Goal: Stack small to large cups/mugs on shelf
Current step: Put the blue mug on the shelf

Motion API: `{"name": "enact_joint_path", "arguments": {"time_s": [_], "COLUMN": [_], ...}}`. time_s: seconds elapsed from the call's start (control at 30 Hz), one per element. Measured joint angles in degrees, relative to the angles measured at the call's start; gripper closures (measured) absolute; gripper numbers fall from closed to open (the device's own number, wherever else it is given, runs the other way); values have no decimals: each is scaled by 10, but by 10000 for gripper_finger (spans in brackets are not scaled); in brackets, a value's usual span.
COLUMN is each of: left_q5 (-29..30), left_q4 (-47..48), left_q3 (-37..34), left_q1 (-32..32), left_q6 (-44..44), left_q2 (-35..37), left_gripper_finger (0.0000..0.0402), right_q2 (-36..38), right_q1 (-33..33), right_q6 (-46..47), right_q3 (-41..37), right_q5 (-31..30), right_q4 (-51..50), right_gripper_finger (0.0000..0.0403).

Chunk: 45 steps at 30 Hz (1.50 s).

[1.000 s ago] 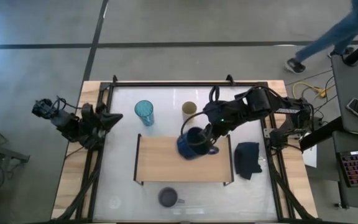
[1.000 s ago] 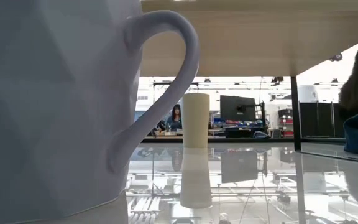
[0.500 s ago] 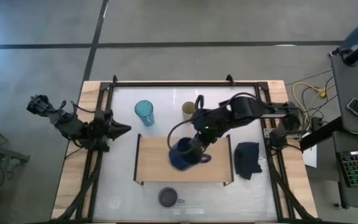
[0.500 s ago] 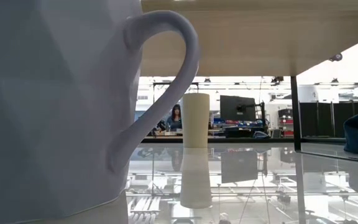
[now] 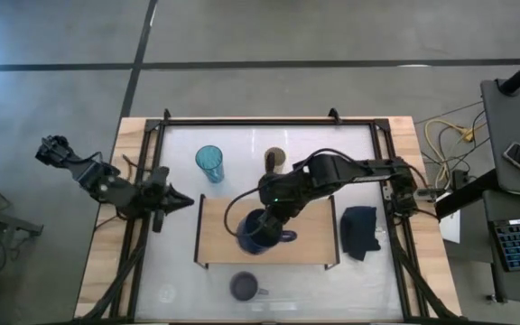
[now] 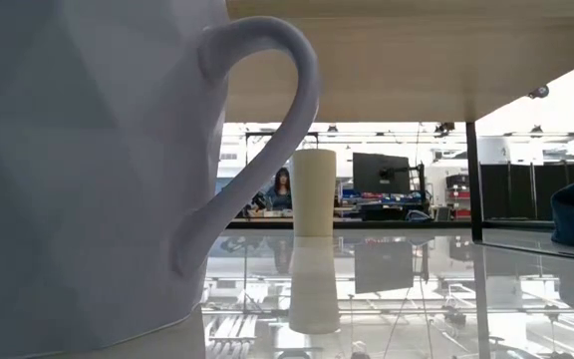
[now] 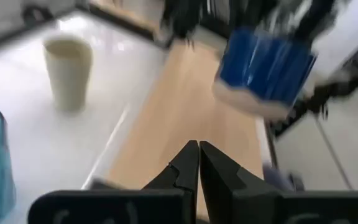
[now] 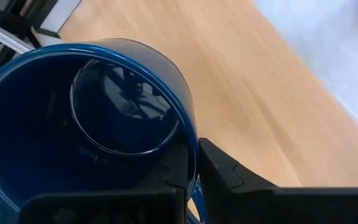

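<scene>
The right claw [image 5: 269, 219] is clamped on the rim of the navy mug [image 5: 258, 232], which hangs upright over the middle of the shelf [image 5: 219, 226], while the left claw [image 5: 177, 200], pinched together, moves in toward the shelf's left end.

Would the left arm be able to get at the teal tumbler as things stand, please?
Probably yes. The left gripper, fingers shut and empty, is moving in toward the shelf's left end, with the teal tumbler standing alone on bare tabletop nearby. The right gripper is over the shelf holding the navy mug, clear of that path.
</scene>
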State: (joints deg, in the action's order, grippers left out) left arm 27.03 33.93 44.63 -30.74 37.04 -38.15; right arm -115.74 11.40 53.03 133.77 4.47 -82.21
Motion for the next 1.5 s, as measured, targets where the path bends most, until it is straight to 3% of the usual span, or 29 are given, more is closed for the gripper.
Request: {"name": "enact_joint_path", "arguments": {"time_s": [0.2,0.8,1.13,1.5], "left_q5": [-47,-36,-57,-56], "left_q4": [11,-70,-106,-174], "left_q3": [10,123,129,133], "left_q1": [0,0,0,5], "left_q6": [8,-33,-30,-29], "left_q2": [-34,-181,-255,-321], "left_gripper_finger": [402,402,402,402], "right_q2": [-19,-12,-13,-35], "right_q1": [2,2,-7,-12], "right_q6": [1,-77,-66,-78], "right_q3": [9,12,10,9], "right_q5": [3,-33,-40,-10], "right_q4": [-6,-48,-81,-78], "right_gripper_finger": [390,390,390,390]}}
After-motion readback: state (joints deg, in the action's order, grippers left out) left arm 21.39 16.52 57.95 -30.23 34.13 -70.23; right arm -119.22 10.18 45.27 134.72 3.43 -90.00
